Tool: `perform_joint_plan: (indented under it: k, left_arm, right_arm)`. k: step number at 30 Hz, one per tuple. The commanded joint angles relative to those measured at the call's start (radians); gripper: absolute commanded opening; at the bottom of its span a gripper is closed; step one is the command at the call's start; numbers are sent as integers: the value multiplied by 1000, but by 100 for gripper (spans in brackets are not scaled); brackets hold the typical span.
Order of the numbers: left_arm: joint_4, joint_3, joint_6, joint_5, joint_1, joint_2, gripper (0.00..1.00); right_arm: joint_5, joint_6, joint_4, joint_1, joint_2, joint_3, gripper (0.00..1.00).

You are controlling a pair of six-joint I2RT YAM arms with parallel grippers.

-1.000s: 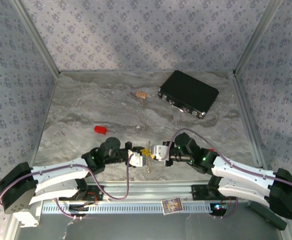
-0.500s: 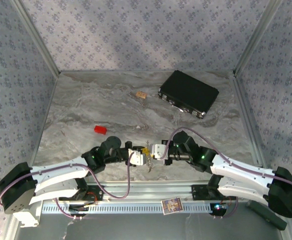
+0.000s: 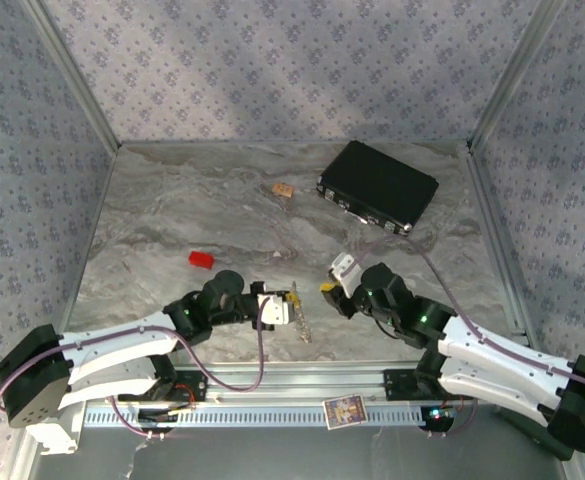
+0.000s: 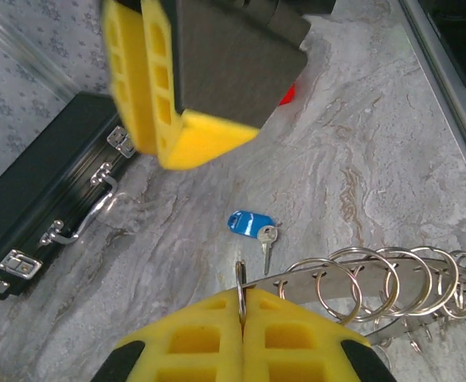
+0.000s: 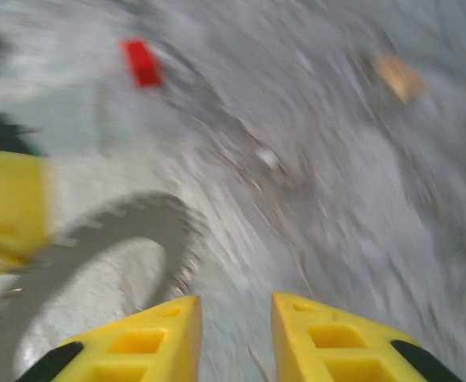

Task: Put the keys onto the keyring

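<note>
The left arm lies low across the front of the table (image 3: 162,215). Its elbow is bent, and the forearm reaches toward the middle so that the left claw (image 3: 292,298) points to the right. Its yellow fingers (image 4: 209,342) are pressed together, pinching the keyring (image 4: 376,278) by a small loop at one end. The rest of the metal band, with its row of wire loops, sticks out sideways from the grip. Seen from above, the keyring hangs just below the claw, toward the near edge.

The right arm comes in from the other side, its forearm angled toward the centre. The right claw (image 3: 334,277) sits near the left one but apart from it, with bare table between them. Its own camera is badly blurred, but its two yellow fingers (image 5: 149,338) stand spread with nothing between them. The grey toothed band is off to their left.

A blue key (image 4: 250,222) lies flat on the table beyond the left claw's fingertips, apart from the keyring. A black case (image 3: 377,187) sits at the far right, and a red block (image 3: 201,260) lies left of centre.
</note>
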Motion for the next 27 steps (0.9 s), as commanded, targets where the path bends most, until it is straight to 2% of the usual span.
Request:
perform_joint_plan:
  k: [1,4,6,12,21,27]
  left_arm:
    - [-10,44,-93,-6,-5,-10,0]
    - [-42,57,-122,-15,-5,-3,0]
    - [-66,64,-130,-25,-5,-3,0]
    - [-67,65,-144,-21,-5,0,0]
    - [-69,64,-137,-9,-5,5,0]
    - [-65,66,-131,-2,-5,13,0]
  right_arm:
    - [160,523,-328,-26,96,77,31]
    - [51,562,-400,-53,231,151,36]
    - [6,519,-420,-53,311,190,40]
    - [41,404,-547,-65,549,330,44]
    - [-3,336,-561,-65,722,429,41]
    - [-15,330,-574,-67,782,458,35]
